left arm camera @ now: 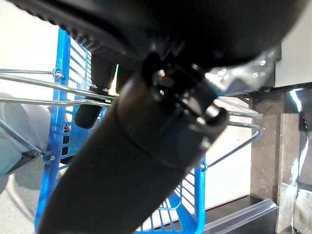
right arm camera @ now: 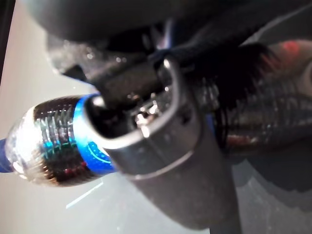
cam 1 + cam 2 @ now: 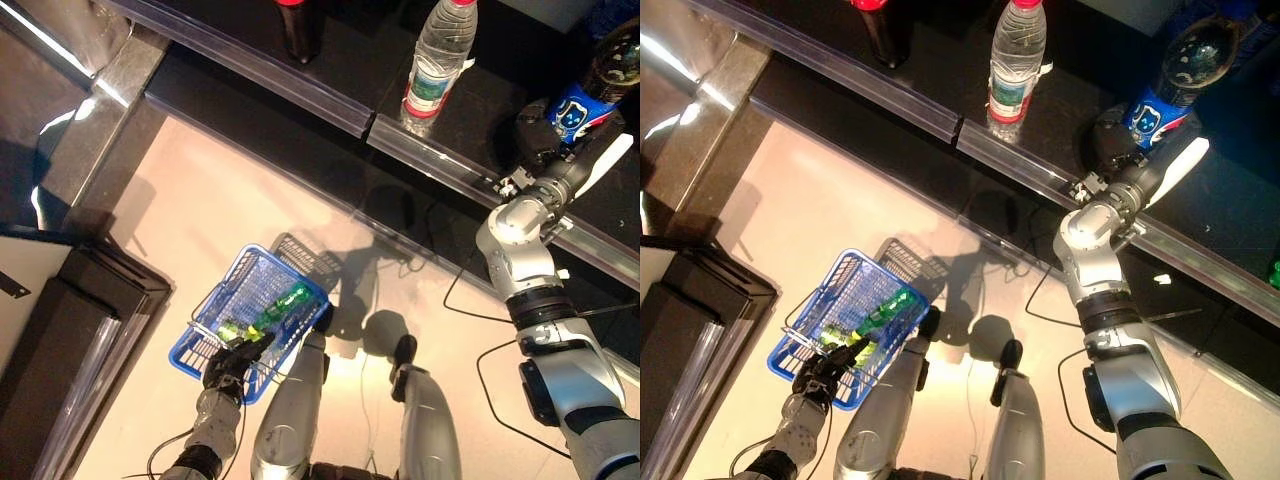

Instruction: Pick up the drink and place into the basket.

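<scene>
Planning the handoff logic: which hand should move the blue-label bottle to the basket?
Right. The right hand is already curled round the bottle on the shelf. The left hand is shut on the basket handle, so it is occupied.

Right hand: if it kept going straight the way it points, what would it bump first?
Probably the dark blue-labelled drink bottle on the black shelf; the right hand already looks against it, though depth is unclear.

a clear water bottle with a red cap stands on the dark shelf
</scene>
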Robot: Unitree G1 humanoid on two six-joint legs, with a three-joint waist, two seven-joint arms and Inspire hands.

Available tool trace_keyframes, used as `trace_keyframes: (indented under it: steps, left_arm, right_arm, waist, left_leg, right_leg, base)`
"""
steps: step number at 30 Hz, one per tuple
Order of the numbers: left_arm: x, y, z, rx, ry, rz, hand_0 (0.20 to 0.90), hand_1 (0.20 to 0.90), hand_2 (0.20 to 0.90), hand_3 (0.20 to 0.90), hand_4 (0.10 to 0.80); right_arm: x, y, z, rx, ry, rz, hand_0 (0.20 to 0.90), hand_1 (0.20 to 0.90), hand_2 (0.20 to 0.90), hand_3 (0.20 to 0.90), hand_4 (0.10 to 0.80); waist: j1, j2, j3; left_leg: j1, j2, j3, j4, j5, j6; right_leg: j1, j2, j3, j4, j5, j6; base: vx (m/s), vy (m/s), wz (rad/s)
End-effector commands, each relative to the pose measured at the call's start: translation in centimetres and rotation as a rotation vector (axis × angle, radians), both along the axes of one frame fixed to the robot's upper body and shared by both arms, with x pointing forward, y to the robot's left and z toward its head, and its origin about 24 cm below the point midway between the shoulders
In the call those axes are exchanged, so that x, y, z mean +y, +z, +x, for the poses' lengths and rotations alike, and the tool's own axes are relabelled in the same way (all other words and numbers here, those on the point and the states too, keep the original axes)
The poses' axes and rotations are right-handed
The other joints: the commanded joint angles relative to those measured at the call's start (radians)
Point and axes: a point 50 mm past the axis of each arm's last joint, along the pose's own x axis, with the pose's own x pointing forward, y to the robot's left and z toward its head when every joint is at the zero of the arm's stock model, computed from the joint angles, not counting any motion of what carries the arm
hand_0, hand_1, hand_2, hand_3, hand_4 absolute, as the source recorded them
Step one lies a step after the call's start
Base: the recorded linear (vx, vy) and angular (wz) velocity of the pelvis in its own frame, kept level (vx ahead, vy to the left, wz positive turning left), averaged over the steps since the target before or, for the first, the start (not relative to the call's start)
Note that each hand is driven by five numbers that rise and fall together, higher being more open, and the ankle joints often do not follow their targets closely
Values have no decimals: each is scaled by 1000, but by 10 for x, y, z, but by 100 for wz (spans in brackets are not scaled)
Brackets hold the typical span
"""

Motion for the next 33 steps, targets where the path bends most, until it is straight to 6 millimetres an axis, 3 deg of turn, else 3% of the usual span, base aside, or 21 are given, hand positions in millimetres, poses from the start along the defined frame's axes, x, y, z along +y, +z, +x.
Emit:
trace_keyframes:
  steps: [1, 9, 17, 24, 28, 29, 33]
  left_arm:
    - [15, 5, -12, -64, 1, 38, 300, 300, 300, 200, 100]
    - [20, 14, -6, -129, 17, 55, 300, 300, 300, 200, 100]
    - [28, 30, 0, -267, 68, 53, 300, 300, 300, 200, 100]
    - [33, 43, 1, -377, 94, 36, 300, 300, 300, 200, 100]
    - [33, 43, -6, -398, 97, 27, 300, 300, 300, 200, 100]
    - [34, 45, -8, -422, 99, 25, 300, 300, 300, 200, 100]
    - [35, 52, -7, -460, 87, 25, 300, 300, 300, 200, 100]
  right_arm:
    - [-21, 92, -23, -361, -81, -108, 300, 300, 300, 200, 100]
    - [-20, 89, -31, -410, -88, -92, 300, 300, 300, 200, 100]
    - [9, 82, -55, -484, 40, -198, 300, 300, 300, 200, 100]
    - [39, 56, -80, -529, 305, -239, 300, 300, 300, 200, 100]
    - [54, 44, -89, -505, 430, -267, 300, 300, 300, 200, 100]
    - [68, 39, -94, -491, 539, -296, 300, 300, 300, 200, 100]
    - [84, 31, -101, -470, 730, -306, 300, 300, 300, 200, 100]
  waist:
    - [1, 15, -18]
    - [-5, 11, -18]
    - [-48, 15, -18]
    - [-94, 11, -22]
    - [-105, 7, -58]
    - [-111, 0, -84]
    - [-117, -5, -119]
  left_leg:
    - [6, -44, 1, 89, -86, 72]
    - [23, -44, 2, 93, -95, 73]
    - [69, -32, 16, 107, -108, 66]
    - [163, -12, 33, 85, -110, 49]
    - [200, -2, 39, 64, -108, 41]
    - [224, 6, 47, 51, -105, 36]
    - [250, 19, 57, 31, -86, 27]
  right_leg:
    - [34, 9, -65, -36, 86, -63]
    - [48, 10, -70, -21, 71, -66]
    - [83, 20, -61, 13, 40, -81]
    - [165, 31, -46, 6, 19, -95]
    - [201, 35, -41, -15, 14, -100]
    - [224, 40, -36, -30, 12, -102]
    - [256, 50, -31, -57, 14, -102]
  base:
    - [0, 0, 0]
    - [-18, -14, 0]
    - [-43, -1, -1]
    - [-21, -10, -4]
    - [16, -11, -13]
    - [2, -18, -20]
    - [-11, -16, -11]
